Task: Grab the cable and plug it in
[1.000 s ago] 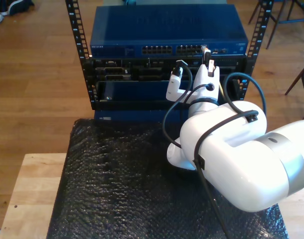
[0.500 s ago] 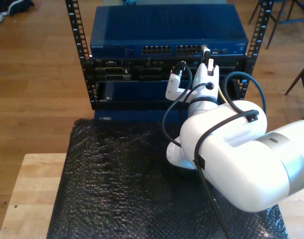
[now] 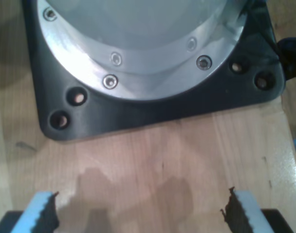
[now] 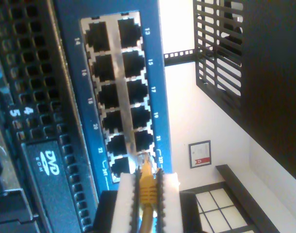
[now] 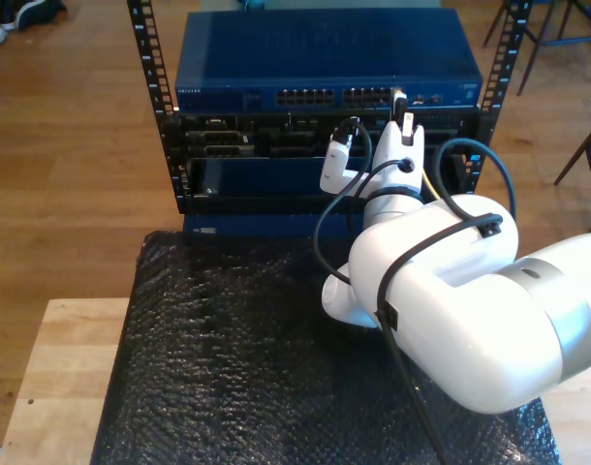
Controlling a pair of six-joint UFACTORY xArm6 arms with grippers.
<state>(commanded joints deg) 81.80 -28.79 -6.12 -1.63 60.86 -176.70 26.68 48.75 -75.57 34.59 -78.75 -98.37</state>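
The cable (image 4: 147,187) is clamped between the white pads (image 4: 123,204) of my second gripper (image 4: 146,206), jaws closed tight on its yellow boot. Its long axis is lined up with the gripper, plug tip pointed straight at the blue switch (image 4: 70,73) and sitting at the last pair of ports in the block. Whether the clear plug is seated or just touching cannot be told; the tip is blurred. Twelve ports are counted in that block, in two columns of six, the nearest hidden partly by the gripper and plug.

In the exterior view the second gripper (image 5: 400,114) is seen at the switch (image 5: 325,58) face toward the exterior view's right; one cable, a thin pale strand (image 5: 430,172), is partly hidden behind the white arm (image 5: 451,310).

My first gripper (image 3: 138,213) is spread wide with nothing held, two blue-padded fingertips (image 3: 41,208) over the wooden table (image 3: 153,155), near a black arm base (image 3: 153,104).
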